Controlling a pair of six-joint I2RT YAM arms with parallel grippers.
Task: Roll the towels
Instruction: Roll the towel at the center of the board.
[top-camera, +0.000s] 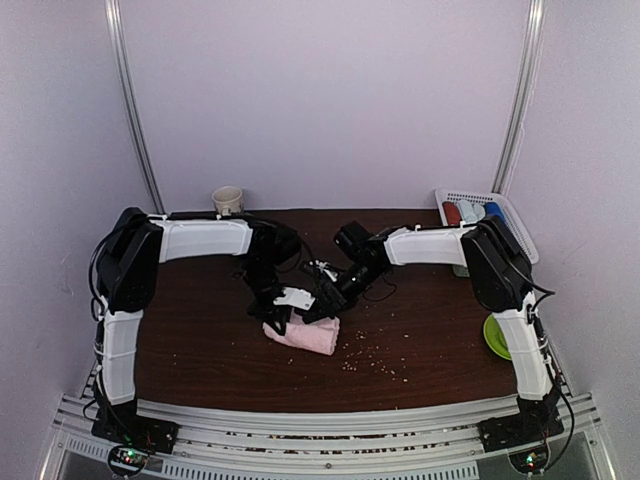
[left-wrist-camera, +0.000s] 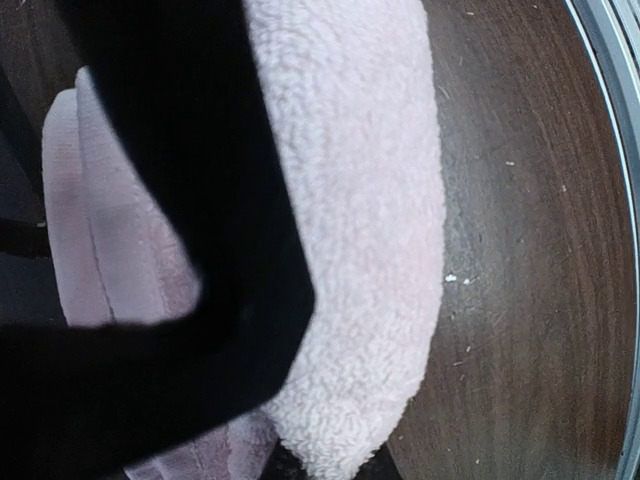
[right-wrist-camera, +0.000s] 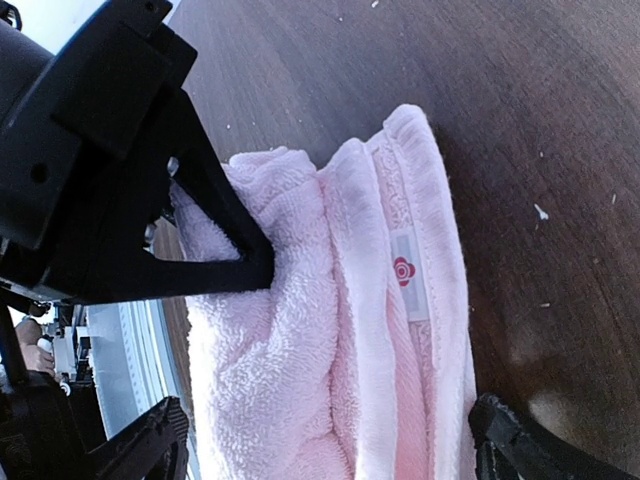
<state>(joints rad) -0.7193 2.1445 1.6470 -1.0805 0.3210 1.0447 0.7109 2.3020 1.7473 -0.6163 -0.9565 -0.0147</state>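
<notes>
The left gripper (right-wrist-camera: 250, 268) is closed narrow on the pink towel (top-camera: 305, 337). One black finger is pushed into a fold at the towel's end, and the other finger is hidden behind the cloth. The right gripper (right-wrist-camera: 330, 432) stands wide and holds nothing, with its fingertips (right-wrist-camera: 515, 445) on either side of the towel and clear of it.

The next move turns on this straddle. From the right wrist, the towel's long axis runs straight away between the open fingers, so closing them would catch it across its width. From above, the towel lies roughly side to side on the table (top-camera: 200, 330), with the left jaws at its left end and the right jaws just beyond its middle. Both arms are at the towel, but only the left touches it.

The towel is bunched in thick folds, and a small label (right-wrist-camera: 403, 272) faces up near one hemmed edge. I cannot tell how tightly it is rolled. In the left wrist view, the right gripper's finger blocks much of the picture. Crumbs (top-camera: 375, 357) lie just right of the towel. Well to the towel's far right, the basket (top-camera: 520, 235) holds small coloured shapes, too small to make out.
</notes>
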